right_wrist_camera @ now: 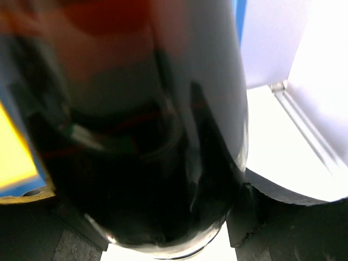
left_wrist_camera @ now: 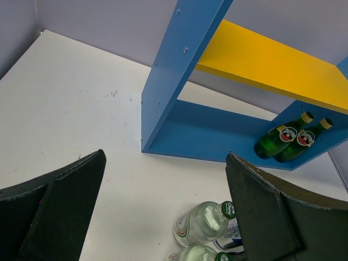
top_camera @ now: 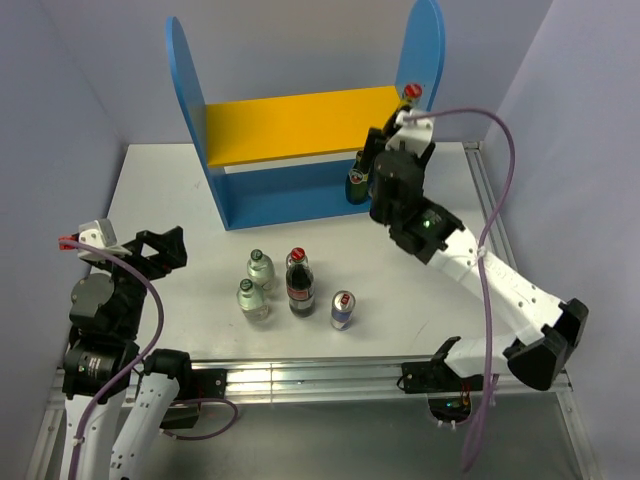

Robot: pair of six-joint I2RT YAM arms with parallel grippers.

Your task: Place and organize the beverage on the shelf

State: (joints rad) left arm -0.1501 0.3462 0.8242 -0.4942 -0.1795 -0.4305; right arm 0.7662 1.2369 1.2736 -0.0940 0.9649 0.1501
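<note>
pinching cola bottle (right_wrist_camera: 136, 141) in right gripper (top_camera: 398, 130) | likely handling heavy, rigid, slick: gripping mid-body, upright | holding left gripper (left_wrist_camera: 165, 163) spread wide

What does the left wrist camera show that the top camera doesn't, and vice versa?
Only the left wrist view shows two green yellow-capped bottles side by side on the lower level of the shelf; from above one of them is mostly hidden. Only the top view shows the right gripper holding a cola bottle at the right end of the yellow board, and a second cola bottle standing on the table. Both show the shelf, the yellow board and two clear green-capped bottles.
</note>
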